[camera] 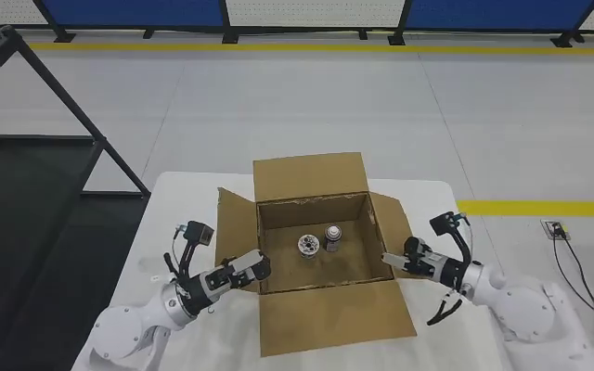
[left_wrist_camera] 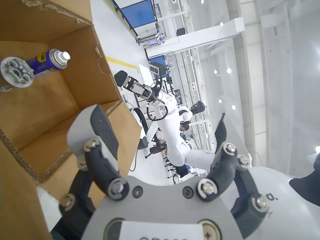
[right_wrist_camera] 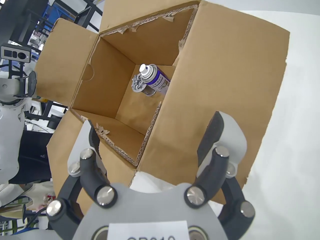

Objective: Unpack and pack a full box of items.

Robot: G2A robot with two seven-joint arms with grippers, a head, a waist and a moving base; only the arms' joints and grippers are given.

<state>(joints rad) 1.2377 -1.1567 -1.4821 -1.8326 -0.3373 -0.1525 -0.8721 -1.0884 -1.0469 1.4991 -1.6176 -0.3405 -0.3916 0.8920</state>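
An open cardboard box (camera: 316, 311) stands on the white table (camera: 186, 199) with its flaps spread outward. On its floor a blue-labelled spray can (camera: 332, 236) stands upright beside a round grey metal part (camera: 308, 245). My left gripper (camera: 259, 269) is at the box's left wall, open, nothing between its fingers. My right gripper (camera: 392, 261) is at the box's right wall, also open and empty. The left wrist view has the can (left_wrist_camera: 47, 61) and the metal part (left_wrist_camera: 16, 72) inside the box (left_wrist_camera: 50, 8), beyond the left gripper (left_wrist_camera: 162, 128). The right wrist view shows the right gripper (right_wrist_camera: 153, 128) over a flap (right_wrist_camera: 225, 63), with the can (right_wrist_camera: 153, 76) and part (right_wrist_camera: 138, 86) below.
A black metal frame (camera: 83, 148) stands off the table's left side. Bare white tabletop lies on both sides of the box and behind it. The front flap covers the table's near middle.
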